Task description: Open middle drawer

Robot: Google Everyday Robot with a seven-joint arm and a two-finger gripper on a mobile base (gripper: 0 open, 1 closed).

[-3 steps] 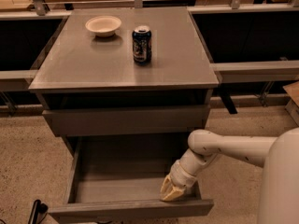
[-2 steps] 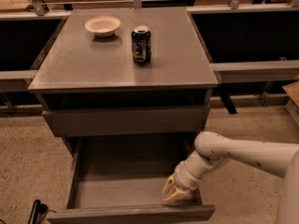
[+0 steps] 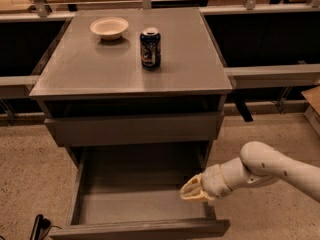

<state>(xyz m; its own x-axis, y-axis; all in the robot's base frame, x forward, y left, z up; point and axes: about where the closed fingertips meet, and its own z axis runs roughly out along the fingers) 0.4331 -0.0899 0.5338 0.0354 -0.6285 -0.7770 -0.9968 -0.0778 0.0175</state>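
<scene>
The middle drawer point(image 3: 140, 204) stands pulled far out of the dark grey cabinet. Its wide, shallow grey box is empty, and its front panel point(image 3: 140, 230) is at the bottom edge of the camera view. The top drawer front point(image 3: 132, 129) sits above it, with a dark gap under the cabinet top. The lowest drawer is hidden below the open one. My gripper point(image 3: 192, 190), cream-coloured on a white arm point(image 3: 270, 169), is at the drawer's right side wall, just above the box's front right part.
A white bowl point(image 3: 109, 27) and a dark blue can point(image 3: 150, 47) stand on the cabinet top point(image 3: 100, 69). Grey rails and dark bays flank the cabinet. A black object point(image 3: 37, 226) lies on the speckled floor at the lower left.
My gripper has moved a little up and to the right, from the drawer's front right corner towards its right wall. The drawer stays pulled out.
</scene>
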